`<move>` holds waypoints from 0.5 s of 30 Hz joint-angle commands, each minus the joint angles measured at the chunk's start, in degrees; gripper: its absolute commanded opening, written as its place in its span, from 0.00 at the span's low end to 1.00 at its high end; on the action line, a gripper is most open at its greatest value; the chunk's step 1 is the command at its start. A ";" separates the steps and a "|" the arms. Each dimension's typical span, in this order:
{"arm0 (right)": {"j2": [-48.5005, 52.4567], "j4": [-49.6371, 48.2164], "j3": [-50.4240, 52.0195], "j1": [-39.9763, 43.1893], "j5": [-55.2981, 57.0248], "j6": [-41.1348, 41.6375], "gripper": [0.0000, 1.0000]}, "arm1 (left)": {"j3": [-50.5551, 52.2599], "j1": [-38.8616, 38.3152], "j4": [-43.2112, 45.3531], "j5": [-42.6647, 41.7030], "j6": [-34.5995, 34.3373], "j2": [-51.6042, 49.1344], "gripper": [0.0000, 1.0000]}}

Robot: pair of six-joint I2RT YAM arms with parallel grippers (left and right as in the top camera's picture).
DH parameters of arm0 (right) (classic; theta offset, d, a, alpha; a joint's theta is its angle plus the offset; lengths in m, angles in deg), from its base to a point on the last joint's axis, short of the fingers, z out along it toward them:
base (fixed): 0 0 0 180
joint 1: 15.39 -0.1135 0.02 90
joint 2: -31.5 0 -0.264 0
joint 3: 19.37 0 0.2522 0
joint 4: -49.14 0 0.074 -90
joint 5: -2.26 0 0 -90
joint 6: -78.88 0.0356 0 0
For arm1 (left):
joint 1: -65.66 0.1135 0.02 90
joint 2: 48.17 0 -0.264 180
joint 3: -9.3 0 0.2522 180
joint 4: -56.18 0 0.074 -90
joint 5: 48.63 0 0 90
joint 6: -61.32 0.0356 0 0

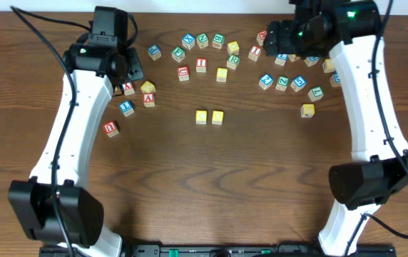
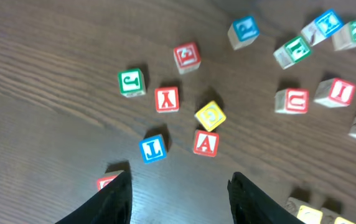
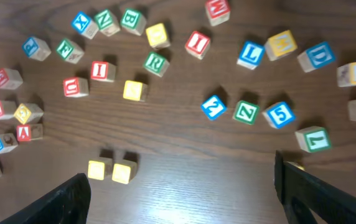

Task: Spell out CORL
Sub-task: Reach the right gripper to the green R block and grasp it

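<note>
Judging from overhead, looks like the R step, with two yellow blocks (image 1: 201,116) side by side mid-frame. From the left wrist, left gripper (image 2: 178,180) partly open, empty. From the right wrist, right gripper (image 3: 179,171) agape and empty; calls for closing on green R block (image 3: 156,63), upper centre-left.

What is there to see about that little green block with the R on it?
The green R block is a small cube, apparently wood with pale sides. Its top face is printed in green and white with the letter R. It lies flat on the brown table, turned slightly askew, close below a yellow block in the right wrist view. No other block seems to touch it.
</note>
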 commanded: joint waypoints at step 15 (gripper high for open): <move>10.75 -8.20 -1.05 -2.43 -2.12 7.65 0.85 | -0.15 0.22 -1.60 -2.91 -2.58 -1.92 0.50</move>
